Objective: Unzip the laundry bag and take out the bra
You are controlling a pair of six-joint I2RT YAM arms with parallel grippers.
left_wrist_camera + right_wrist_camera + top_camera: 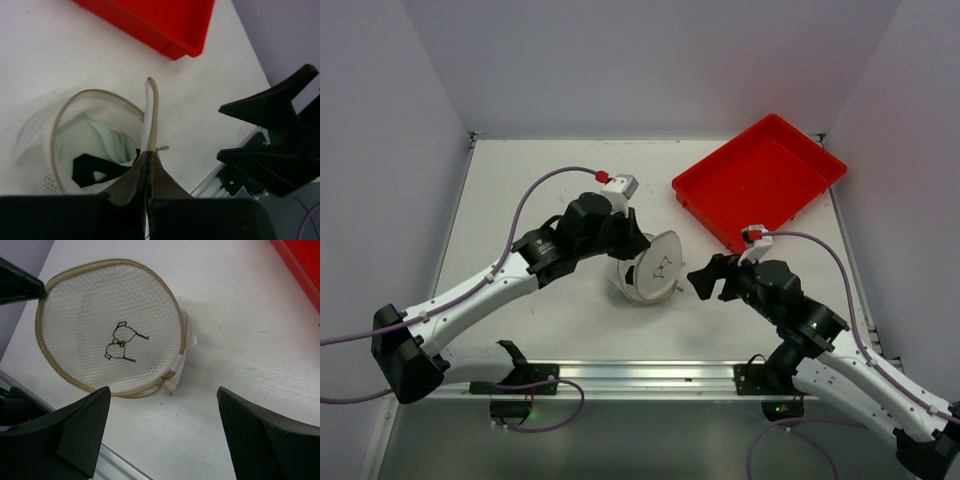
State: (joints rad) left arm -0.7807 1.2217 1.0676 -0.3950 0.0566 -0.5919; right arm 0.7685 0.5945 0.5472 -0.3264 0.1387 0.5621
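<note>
Where the two arms meet over the table (540, 170), the left gripper (149, 156) is pressed together on the tan rim of the laundry bag (650, 268). It pinches the printed round end (100, 315), which stands up and gapes from the mesh body. Just beside it the right gripper (700, 282) hangs spread, touching nothing. Inside the gaping bag lie pale fabric (102, 137) and something black (85, 169) (what, I cannot tell). Farther back, well apart, sits the red tray (760, 175).
</note>
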